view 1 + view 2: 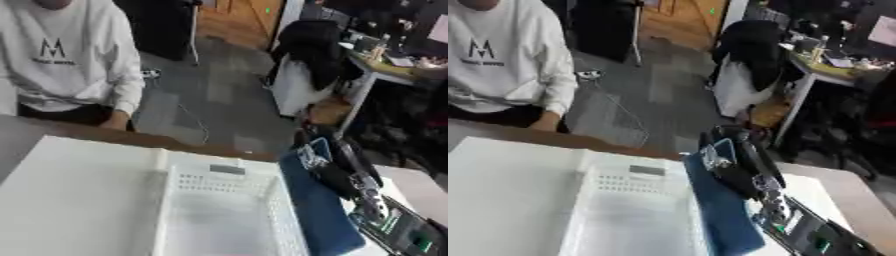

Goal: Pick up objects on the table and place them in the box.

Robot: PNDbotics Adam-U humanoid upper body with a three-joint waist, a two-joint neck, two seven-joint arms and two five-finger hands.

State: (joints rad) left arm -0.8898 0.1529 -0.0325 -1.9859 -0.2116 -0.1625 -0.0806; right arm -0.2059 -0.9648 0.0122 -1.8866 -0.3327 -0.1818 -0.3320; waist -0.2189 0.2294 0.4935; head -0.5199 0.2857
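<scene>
A white slatted box [223, 200] stands on the white table [79, 195], and what shows of its inside holds nothing. Along its right rim a dark blue flat object [319, 210] hangs on edge, its upper end at my right hand [337, 172]. The black hand comes in from the lower right, and its fingers look curled round the top of the blue object, where a small pale blue and white patch [311, 154] shows. The blur hides just how the fingers sit. My left hand is in neither view.
The table's brown far edge [131, 136] runs behind the box. Bare white table lies left of the box. Beyond the table, a white chair draped in black [302, 70] and a cluttered desk [394, 60] stand at the back right.
</scene>
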